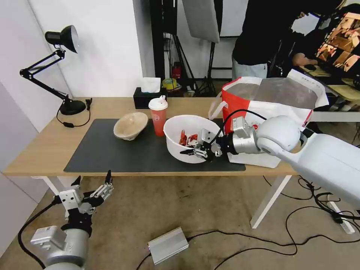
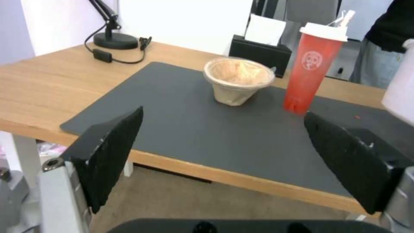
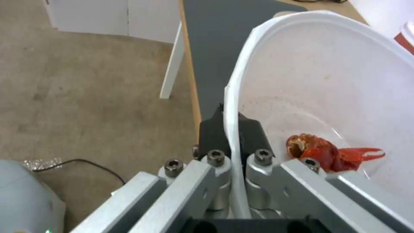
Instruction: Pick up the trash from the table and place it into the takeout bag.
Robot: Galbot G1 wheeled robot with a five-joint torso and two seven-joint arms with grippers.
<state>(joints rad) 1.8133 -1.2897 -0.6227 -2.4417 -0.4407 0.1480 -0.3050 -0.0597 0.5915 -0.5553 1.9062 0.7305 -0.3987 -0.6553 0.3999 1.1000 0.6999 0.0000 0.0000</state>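
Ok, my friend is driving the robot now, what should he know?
Right gripper: shut on the rim of the white bowl, which holds crayfish shells; bowl tilted, held up off the mat.
Left gripper: open, low in front of the table, holding nothing.
Red cup and paper bowl: on the mat.
Takeout bag: open, on the table's right end.
Done: nothing bagged yet. Left: all three.
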